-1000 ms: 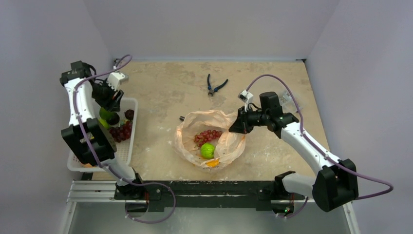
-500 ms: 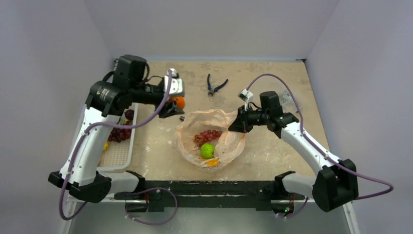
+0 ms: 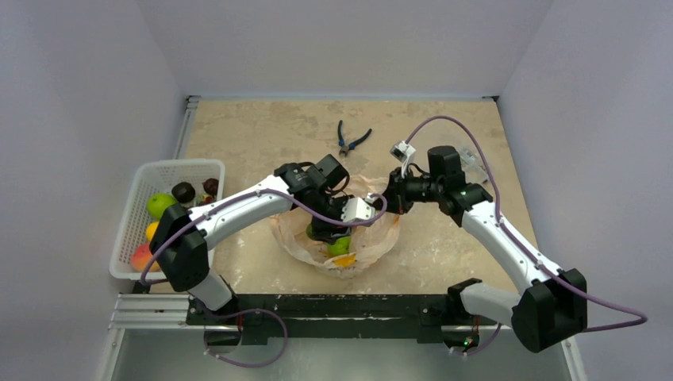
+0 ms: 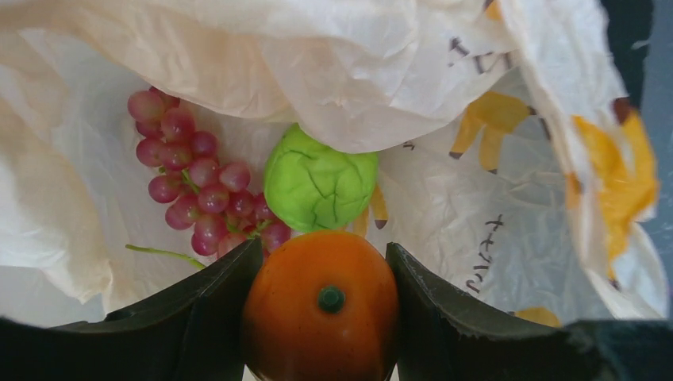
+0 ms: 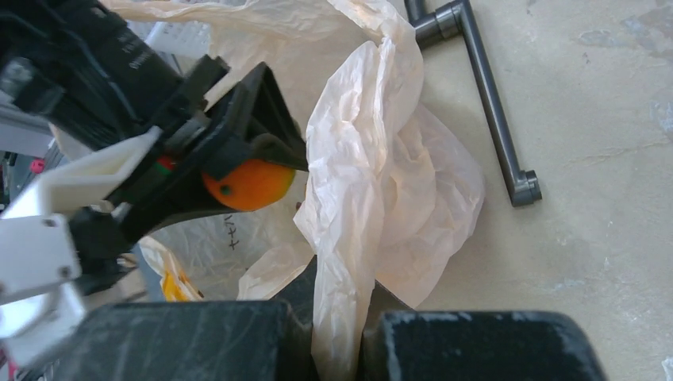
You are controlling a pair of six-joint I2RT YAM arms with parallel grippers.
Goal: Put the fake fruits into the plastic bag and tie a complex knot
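Left gripper (image 4: 323, 266) is pinching the orange (image 4: 321, 317) over the open bag (image 4: 238, 63), above the grapes (image 4: 190, 194) and green fruit (image 4: 320, 178) lying inside. Right gripper (image 5: 337, 321) is clamping the bag's rim at its 2 o'clock. Judgement: the orange is likely handling light, hard and slick, so hold it across the middle. The film is thin and tears easily, so grip bunched rim.
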